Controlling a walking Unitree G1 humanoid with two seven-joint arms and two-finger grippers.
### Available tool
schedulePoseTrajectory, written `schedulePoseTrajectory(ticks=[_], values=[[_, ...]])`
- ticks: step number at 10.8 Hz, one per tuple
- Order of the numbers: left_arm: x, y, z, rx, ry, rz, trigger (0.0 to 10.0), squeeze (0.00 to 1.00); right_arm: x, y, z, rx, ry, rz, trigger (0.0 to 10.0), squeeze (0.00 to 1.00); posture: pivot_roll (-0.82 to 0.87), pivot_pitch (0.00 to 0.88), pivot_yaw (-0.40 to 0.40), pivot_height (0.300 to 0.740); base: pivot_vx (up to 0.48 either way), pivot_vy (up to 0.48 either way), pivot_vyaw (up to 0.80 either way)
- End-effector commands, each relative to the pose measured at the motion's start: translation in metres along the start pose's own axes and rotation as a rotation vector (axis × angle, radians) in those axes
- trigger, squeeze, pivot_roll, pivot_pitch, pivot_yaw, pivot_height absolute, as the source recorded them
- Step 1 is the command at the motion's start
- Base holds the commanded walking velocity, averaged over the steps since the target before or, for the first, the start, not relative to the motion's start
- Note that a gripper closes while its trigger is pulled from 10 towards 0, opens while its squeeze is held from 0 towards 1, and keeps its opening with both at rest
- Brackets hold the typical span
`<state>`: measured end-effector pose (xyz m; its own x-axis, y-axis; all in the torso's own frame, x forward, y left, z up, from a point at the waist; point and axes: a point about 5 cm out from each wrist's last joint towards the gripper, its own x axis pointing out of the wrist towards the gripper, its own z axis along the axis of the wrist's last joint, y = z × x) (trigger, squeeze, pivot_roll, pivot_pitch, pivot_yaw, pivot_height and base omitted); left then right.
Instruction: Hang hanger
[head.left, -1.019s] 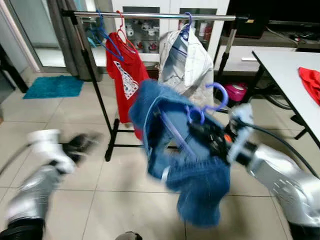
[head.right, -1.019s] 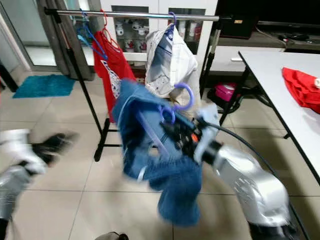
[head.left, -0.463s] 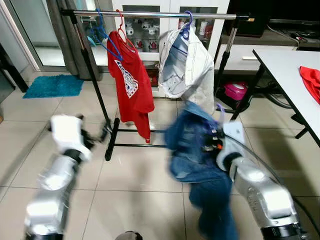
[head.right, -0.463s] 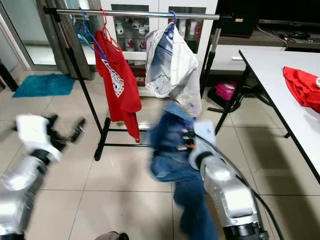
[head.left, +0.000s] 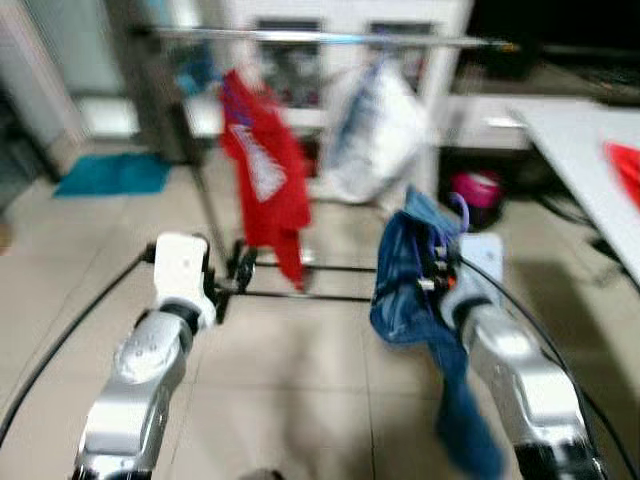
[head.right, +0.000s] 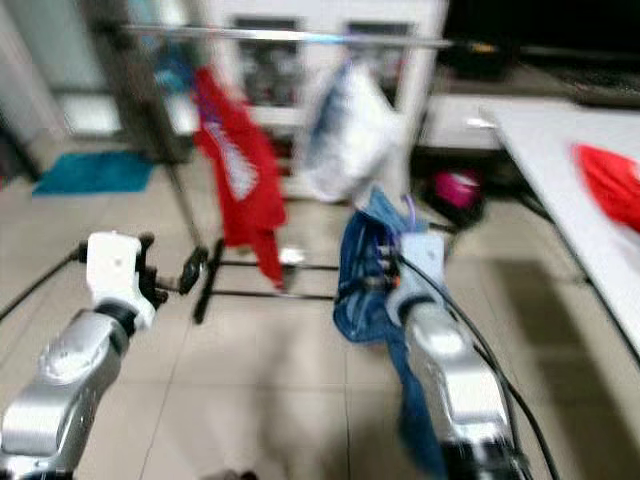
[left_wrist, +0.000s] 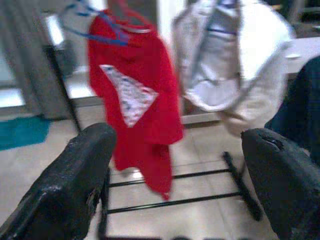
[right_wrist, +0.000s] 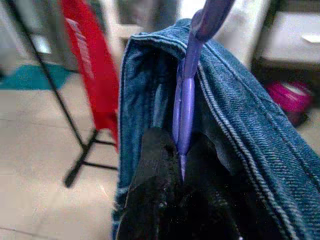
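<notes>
Here my right hand (right_wrist: 181, 167) pinches the purple hanger (right_wrist: 189, 95) between its fingers; blue jeans (head.left: 405, 280) drape around it. My left hand (left_wrist: 177, 190) hangs spread wide, facing the clothes rail (head.left: 320, 38).

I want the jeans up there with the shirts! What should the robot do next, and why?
Probably lift the right gripper, shut on the purple hanger carrying the jeans, up toward the rail. The hanger sits well below it, right of the white shirt.

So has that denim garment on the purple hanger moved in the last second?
Yes. The denim garment on the purple hanger, clamped in the right gripper, has swung rightward, clear of the red shirt.
</notes>
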<state>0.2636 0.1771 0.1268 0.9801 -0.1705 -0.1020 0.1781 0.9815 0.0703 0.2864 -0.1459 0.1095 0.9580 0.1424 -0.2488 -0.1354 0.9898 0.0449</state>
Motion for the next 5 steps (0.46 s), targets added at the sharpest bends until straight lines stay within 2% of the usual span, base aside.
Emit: schedulePoseTrajectory(ticks=[1, 2, 4, 5], values=[[0.001, -0.001, 0.000, 0.009, 0.016, 0.017, 10.0, 0.22, 0.004, 0.008, 0.015, -0.023, -0.071, 0.020, 10.0, 0.00, -0.10, 0.000, 0.062, 0.740, 0.375, 0.000, 0.80], [0.001, -0.002, 0.002, 0.021, 0.016, 0.013, 10.0, 0.21, 0.007, 0.007, 0.017, 0.010, -0.071, 0.014, 10.0, 0.00, -0.09, 0.000, 0.066, 0.740, 0.375, 0.000, 0.00], [0.001, -0.002, 0.003, 0.025, 0.023, 0.004, 10.0, 0.21, 0.008, 0.013, 0.022, 0.059, -0.076, 0.085, 10.0, 0.00, -0.10, 0.000, 0.071, 0.740, 0.377, 0.000, 0.00], [0.001, -0.002, 0.003, 0.042, 0.030, -0.008, 10.0, 0.22, 0.008, 0.017, 0.027, -0.024, -0.107, 0.127, 10.0, 0.00, -0.10, 0.000, 0.072, 0.740, 0.375, 0.000, 0.00]])
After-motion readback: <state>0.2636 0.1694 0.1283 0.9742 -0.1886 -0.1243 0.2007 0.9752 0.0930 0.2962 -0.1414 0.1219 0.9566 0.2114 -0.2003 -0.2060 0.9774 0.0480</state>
